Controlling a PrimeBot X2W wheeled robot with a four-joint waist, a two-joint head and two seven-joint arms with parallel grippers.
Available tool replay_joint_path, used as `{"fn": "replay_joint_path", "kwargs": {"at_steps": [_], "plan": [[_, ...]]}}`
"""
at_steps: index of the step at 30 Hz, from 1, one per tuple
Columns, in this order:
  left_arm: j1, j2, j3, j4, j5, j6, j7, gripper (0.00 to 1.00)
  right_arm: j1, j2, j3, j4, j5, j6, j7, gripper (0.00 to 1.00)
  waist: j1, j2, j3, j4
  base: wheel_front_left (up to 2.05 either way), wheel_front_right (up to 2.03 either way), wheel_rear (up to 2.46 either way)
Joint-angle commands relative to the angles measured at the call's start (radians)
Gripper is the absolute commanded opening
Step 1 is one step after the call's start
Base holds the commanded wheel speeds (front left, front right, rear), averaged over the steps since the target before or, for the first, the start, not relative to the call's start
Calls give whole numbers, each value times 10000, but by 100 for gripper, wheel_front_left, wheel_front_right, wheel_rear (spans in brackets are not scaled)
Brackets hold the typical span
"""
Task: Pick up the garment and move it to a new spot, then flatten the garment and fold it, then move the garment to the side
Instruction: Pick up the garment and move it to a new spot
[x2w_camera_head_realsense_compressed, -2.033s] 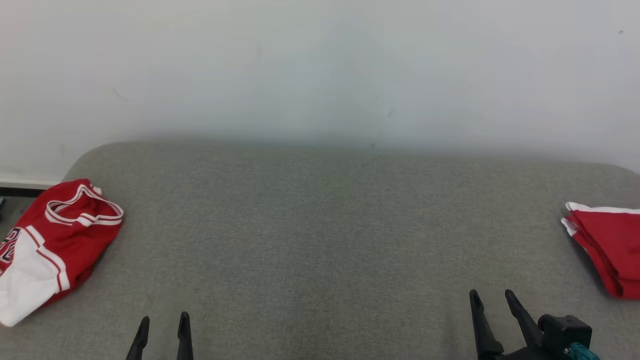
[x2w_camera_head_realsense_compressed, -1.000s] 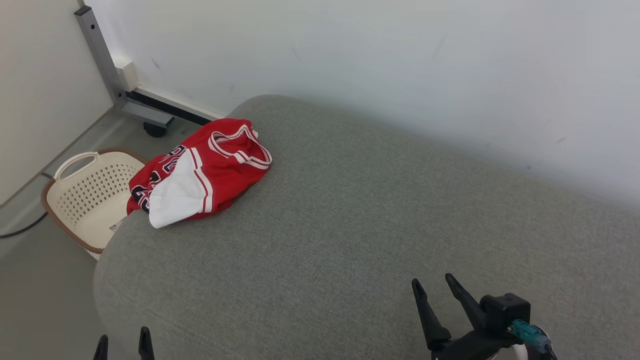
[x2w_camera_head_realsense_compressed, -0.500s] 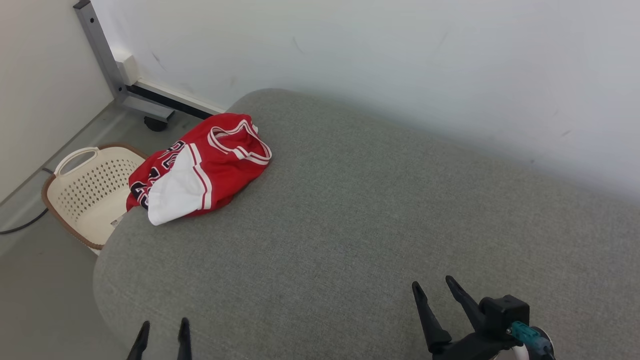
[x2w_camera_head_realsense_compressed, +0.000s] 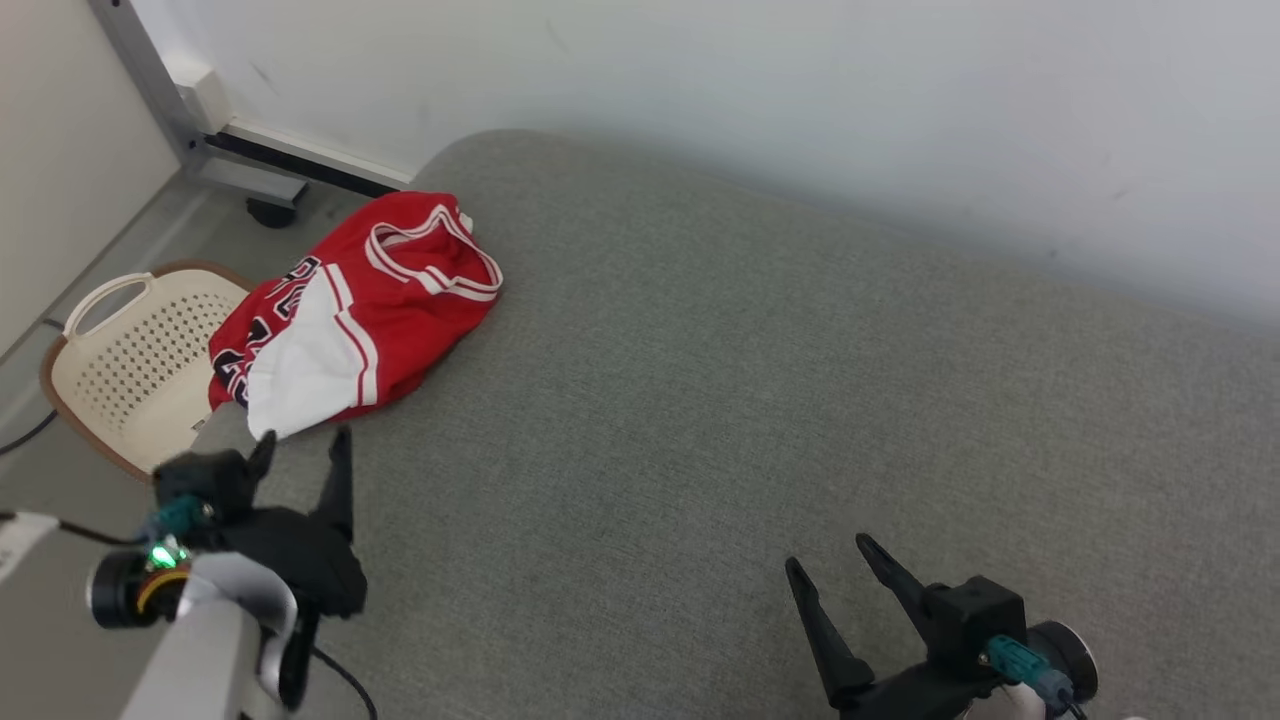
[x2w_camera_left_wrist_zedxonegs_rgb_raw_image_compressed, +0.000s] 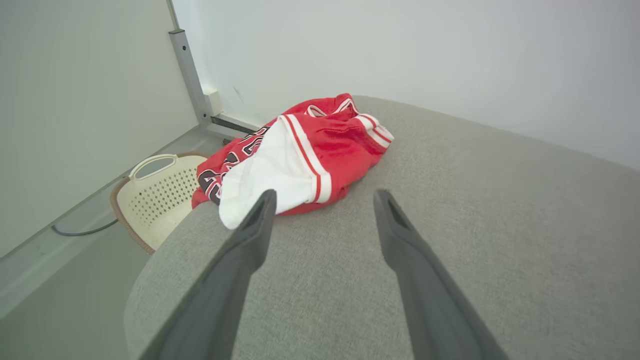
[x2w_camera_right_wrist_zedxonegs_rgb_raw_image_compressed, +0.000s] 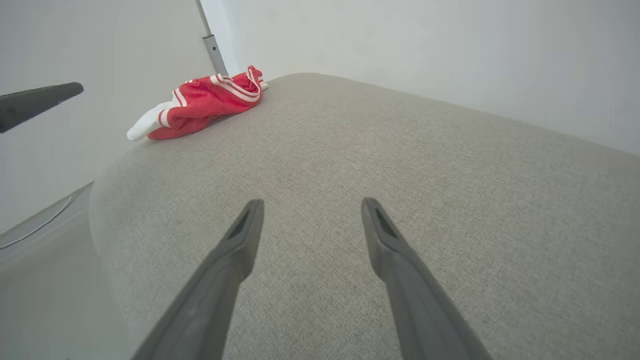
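So, found the left gripper (x2w_camera_head_realsense_compressed: 303, 440) spread wide with nothing between its fingers, tips aimed at the garment (x2w_camera_head_realsense_compressed: 350, 310) but still up in the air, well short of its white flap. Had only bare cushion (x2w_camera_head_realsense_compressed: 750, 400) between that gripper and the garment. Found the right gripper (x2w_camera_head_realsense_compressed: 830, 556) just as wide and just as empty, sitting low over plain grey fabric, well apart from the garment.

Spotted the garment itself, a red jersey with white trim and dark lettering, bunched up at the cushion's far left corner, with one edge drooping over the side. Noticed a cream perforated basket (x2w_camera_head_realsense_compressed: 120, 370) down on the floor (x2w_camera_head_realsense_compressed: 60, 600), just beside that drooping edge. Also clocked a grey metal post (x2w_camera_head_realsense_compressed: 130, 60) with a dark caster (x2w_camera_head_realsense_compressed: 270, 212) against the white wall (x2w_camera_head_realsense_compressed: 800, 100), plus a black cable (x2w_camera_head_realsense_compressed: 20, 435) trailing along the floor near the basket.
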Motion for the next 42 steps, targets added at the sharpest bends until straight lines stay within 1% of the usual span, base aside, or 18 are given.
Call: {"fn": "replay_joint_path", "kwargs": {"at_steps": [1, 4, 8, 10, 11, 14, 16, 19, 22, 25, 28, 29, 30, 31, 34, 38, 42], "plan": [[-576, 155, 135, 301, -169, 8, 111, 100, 2, -11, 94, -352, -182, -24, 210, 100, -1, -2, 786, -763, 0, 0, 0], [-1698, 407, 310, 982, -339, 7, 436, 100, 49, -239, 154, -1156, -413, -25, 690, 100, -1, -2, 1484, -1203, 0, 0, 0], [-2840, 811, 28, 1677, -237, 5, 760, 100, 148, -571, 210, -2238, -548, -24, 1232, 100, -1, -2, 2407, -1739, 0, 0, 0], [-3328, 1005, -113, 1969, -281, 5, 834, 100, 180, -725, 142, -2734, -590, -24, 1422, 100, -1, -2, 2807, -1933, 0, 0, 0], [-3328, 1005, -113, 1969, -281, 5, 834, 100, 180, -725, 142, -2734, -590, -24, 1422, 100, -1, -2, 2807, -1933, 0, 0, 0], [-3919, 1353, -155, 2416, -331, 11, 826, 100, 225, -870, 77, -3497, -689, -24, 1712, 100, -1, -2, 3471, -2207, 0, 0, 0], [-4211, 1473, -137, 2807, -321, 117, 918, 100, 353, -932, -40, -3916, -740, -24, 1849, 100, -1, -2, 3824, -2308, 0, 0, 0], [-4676, 1595, -83, 3366, -395, 253, 1132, 100, 474, -1044, -238, -4483, -803, -24, 1994, 100, -1, -2, 4259, -2416, 0, 0, 0], [-4967, 1504, -156, 3866, -422, 244, 1381, 100, 601, -1012, -429, -4849, -865, -24, 2053, 100, -1, -2, 4584, -2460, 0, 0, 0], [-5108, 1457, -159, 4269, -444, 487, 1373, 100, 677, -1001, -449, -5012, -922, -24, 2057, 100, -1, -2, 4724, -2497, 0, 0, 0], [-5164, 1371, -119, 4761, -507, 849, 1558, 100, 722, -964, -430, -5031, -916, -24, 2035, 100, -1, -2, 4750, -2534, 0, 0, 0], [-5149, 1325, -114, 4883, -517, 960, 1596, 61, 703, -957, -432, -5010, -910, -24, 2027, 100, -1, -2, 4730, -2546, 0, 0, 0], [-5126, 1308, -142, 4964, -479, 1059, 1554, 8, 672, -952, -422, -4982, -893, -24, 2028, 100, -1, -2, 4702, -2557, 0, 0, 0], [-5077, 1293, -170, 5045, -453, 1112, 1504, 0, 634, -950, -395, -4947, -871, -24, 2024, 100, -1, -2, 4667, -2568, 0, 0, 0], [-4958, 1327, -164, 5169, -490, 1246, 1228, 0, 499, -939, -321, -4804, -744, -24, 1956, 100, -1, -2, 4490, -2585, 0, 0, 0], [-4904, 1480, -261, 5232, -433, 1231, 972, 0, 366, -887, -142, -4509, -618, -24, 1785, 100, -1, -2, 4122, -2568, 0, 0, 0], [-4789, 1919, -210, 5280, -509, 1187, 723, 0, 98, -707, 169, -3956, -391, -24, 1443, 100, -1, -2, 3452, -2694, 0, 0, 0]]}}
